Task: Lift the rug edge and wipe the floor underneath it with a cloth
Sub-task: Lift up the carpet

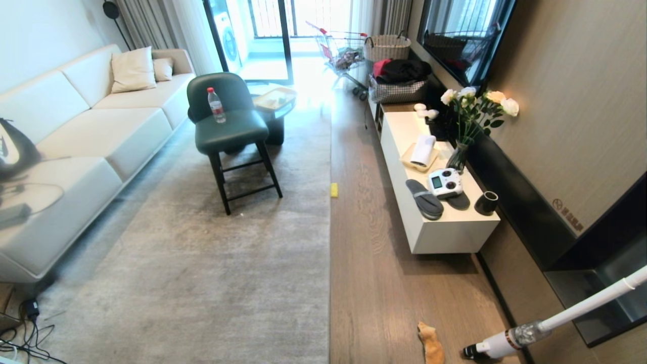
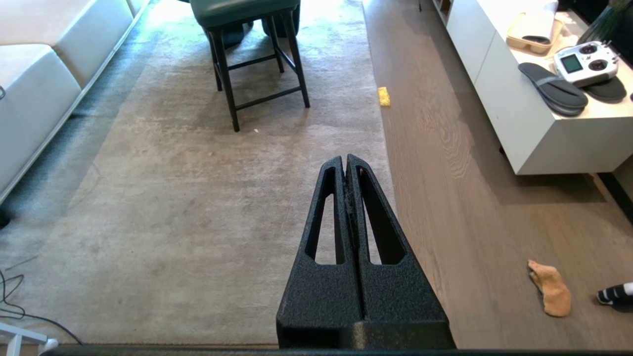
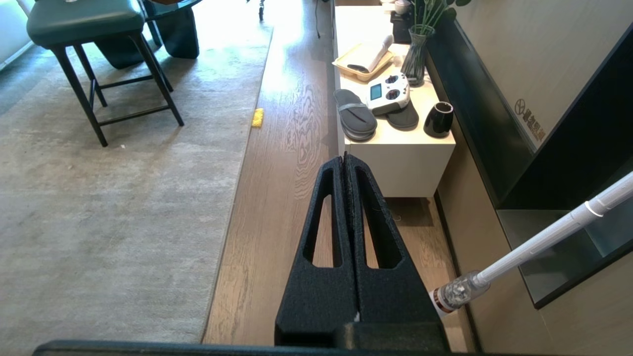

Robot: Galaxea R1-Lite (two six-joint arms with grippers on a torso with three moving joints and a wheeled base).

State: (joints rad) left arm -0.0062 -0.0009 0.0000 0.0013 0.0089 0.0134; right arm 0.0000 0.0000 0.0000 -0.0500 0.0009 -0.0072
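Note:
The grey-beige rug point(image 1: 217, 263) lies flat, its long right edge running beside the brown plank floor point(image 1: 374, 273). An orange cloth point(image 1: 431, 345) lies crumpled on the floor near the bottom of the head view, also the cloth point(image 2: 550, 288) in the left wrist view. My left gripper point(image 2: 345, 159) is shut and empty, held high above the rug's right edge point(image 2: 388, 163). My right gripper point(image 3: 344, 159) is shut and empty, high above the bare floor point(image 3: 277, 198). Neither arm shows in the head view.
A small yellow piece point(image 1: 334, 189) lies at the rug's edge. A green stool point(image 1: 230, 126) with a bottle point(image 1: 216, 105) stands on the rug, a sofa point(image 1: 76, 131) at left. A white low cabinet point(image 1: 434, 202) lines the right wall. A stick vacuum point(image 1: 536, 328) leans near the cloth. Cables point(image 1: 25, 333) lie bottom left.

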